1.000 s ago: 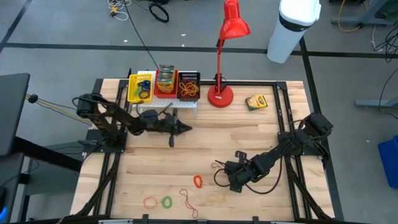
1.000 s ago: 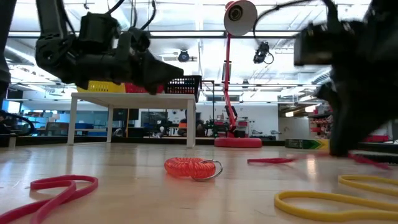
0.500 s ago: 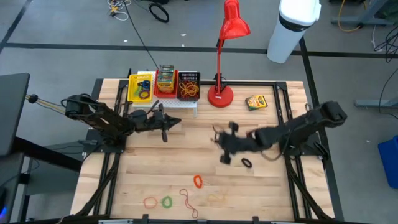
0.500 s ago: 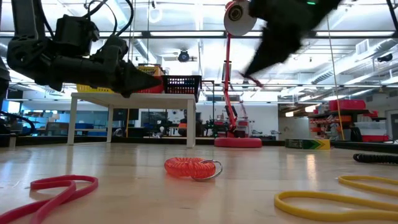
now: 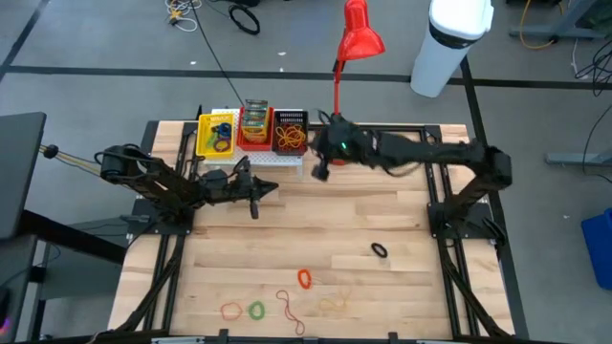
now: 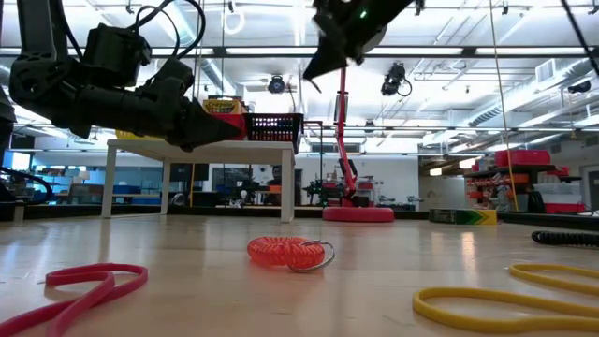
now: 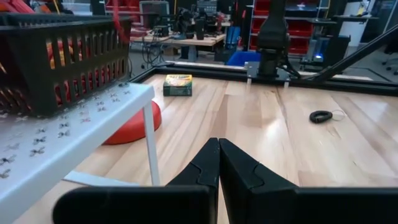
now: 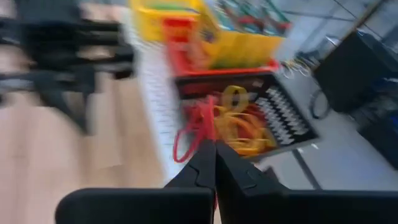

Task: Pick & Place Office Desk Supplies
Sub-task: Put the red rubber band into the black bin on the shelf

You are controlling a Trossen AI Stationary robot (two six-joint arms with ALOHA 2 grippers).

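Observation:
My right gripper (image 5: 317,164) hangs high over the table's far side, just right of the black basket (image 5: 290,132) on the white rack, and is shut on a red rubber band (image 8: 189,134). That basket holds yellow and orange bands (image 8: 239,127). Beside it stand a red basket of crayon boxes (image 5: 254,122) and a yellow basket (image 5: 215,134). More bands lie flat near the table's front: a black coil (image 5: 380,250), an orange coil (image 5: 304,278), and red (image 5: 232,310), green (image 5: 256,310) and yellow (image 5: 333,305) loops. My left gripper (image 5: 271,187) waits shut in front of the rack. My right gripper pinches the red rubber band between its two shut fingers, at the loop's end nearest the fingertips (image 8: 208,144). The fingers reach in from the table's right, high above the wood. The loop is lifted clear and hangs slack beyond the fingertips, over the black basket's rim.
The red desk lamp's base (image 7: 127,127) stands right of the rack, close under my right arm. A single crayon box (image 7: 178,84) lies flat beyond it toward the far right corner. The white rack's legs (image 6: 288,183) stand on the far left part of the table.
My right gripper rose from the table's near right part with the red band and swung up and toward the far edge, ending beside the black basket. The black coil stayed behind on the wood. My left gripper drew back a little toward the left edge, then held still.

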